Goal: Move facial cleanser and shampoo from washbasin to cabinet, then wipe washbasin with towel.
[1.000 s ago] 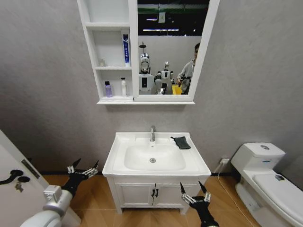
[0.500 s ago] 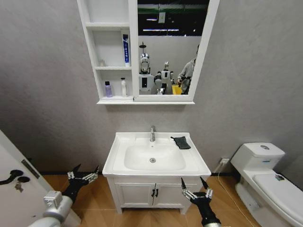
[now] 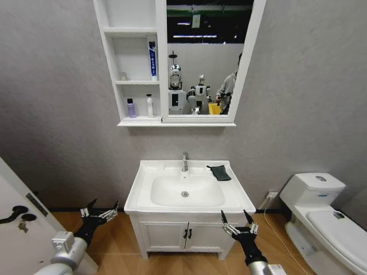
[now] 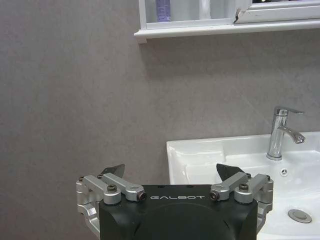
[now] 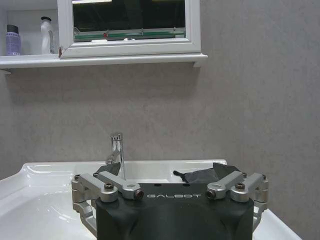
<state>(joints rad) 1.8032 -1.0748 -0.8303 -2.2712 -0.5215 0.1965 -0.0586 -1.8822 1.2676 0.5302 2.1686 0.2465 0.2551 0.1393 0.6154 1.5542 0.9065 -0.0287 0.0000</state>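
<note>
The white washbasin [image 3: 229, 197] stands in the middle, and the dark towel [image 3: 219, 172] lies on its back right rim beside the chrome tap [image 3: 184, 162]. In the cabinet [image 3: 109, 63] above, a purple bottle [image 3: 131, 107] and a white bottle [image 3: 149, 106] stand in the lowest niche, and a blue tube [image 3: 152, 59] stands in the middle one. Which of these is the facial cleanser or the shampoo I cannot tell. My left gripper [image 3: 98, 210] hangs open, low and left of the basin. My right gripper [image 3: 238, 222] is open below its front right corner. The right wrist view shows the towel [image 5: 197, 175] just beyond the open right gripper [image 5: 166, 170].
A white toilet [image 3: 321, 212] stands at the right. A door with a black handle [image 3: 14, 215] is at the lower left. Below the basin is a two-door cupboard [image 3: 186, 234]. The mirror [image 3: 203, 57] reflects robots and a person.
The left gripper has sunk a little lower beside the basin. The right gripper has shifted slightly to the right and up. The towel and bottles have not moved.
</note>
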